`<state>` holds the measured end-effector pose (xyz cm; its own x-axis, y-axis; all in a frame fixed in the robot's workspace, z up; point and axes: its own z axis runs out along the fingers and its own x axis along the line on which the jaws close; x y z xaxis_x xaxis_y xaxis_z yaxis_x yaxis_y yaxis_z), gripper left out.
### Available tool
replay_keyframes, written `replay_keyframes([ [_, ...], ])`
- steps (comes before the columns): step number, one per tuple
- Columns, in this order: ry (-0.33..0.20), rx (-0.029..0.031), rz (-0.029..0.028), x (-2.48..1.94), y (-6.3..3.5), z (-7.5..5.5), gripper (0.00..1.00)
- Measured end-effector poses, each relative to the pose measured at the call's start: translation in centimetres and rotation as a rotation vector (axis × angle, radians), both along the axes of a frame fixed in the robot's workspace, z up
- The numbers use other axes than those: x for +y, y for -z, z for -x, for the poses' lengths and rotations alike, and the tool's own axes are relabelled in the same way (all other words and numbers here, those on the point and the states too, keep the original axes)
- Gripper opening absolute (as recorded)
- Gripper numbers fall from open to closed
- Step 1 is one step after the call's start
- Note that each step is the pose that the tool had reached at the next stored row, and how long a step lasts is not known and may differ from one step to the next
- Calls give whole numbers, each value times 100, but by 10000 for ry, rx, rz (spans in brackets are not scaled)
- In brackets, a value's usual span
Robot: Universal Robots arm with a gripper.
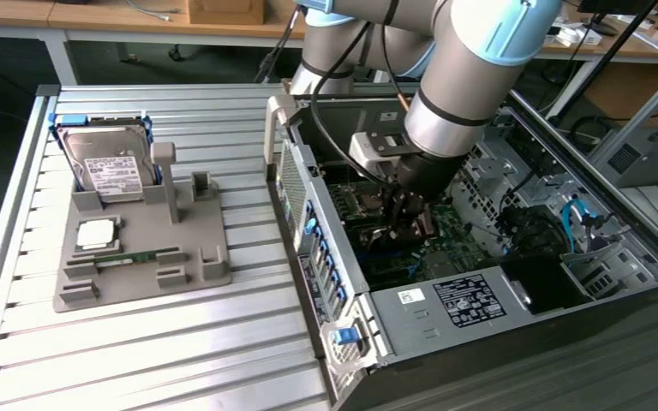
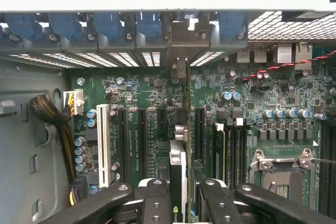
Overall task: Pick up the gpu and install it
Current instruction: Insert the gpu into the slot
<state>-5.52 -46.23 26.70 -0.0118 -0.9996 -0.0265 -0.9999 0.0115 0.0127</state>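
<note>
Wrist view: the jaws pinch the gpu (image 2: 178,179) between them, edge-on and upright over the motherboard (image 2: 139,90). In the exterior view, the arm (image 1: 466,77) hangs inside the open computer case (image 1: 444,312), at the exterior view's right.

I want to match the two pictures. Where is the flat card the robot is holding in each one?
Exterior view: the card hangs under the tool, inside the open computer case.
Wrist view: the card stands edge-on between the tool's fingers, over the green board.
Shared landmark: the row of blue clips on the case wall.
</note>
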Motion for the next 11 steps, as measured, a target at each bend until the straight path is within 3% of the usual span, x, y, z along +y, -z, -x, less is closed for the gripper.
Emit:
replay_keyframes([
  [11, -1, -1, 0, 0, 7, 31, 27],
])
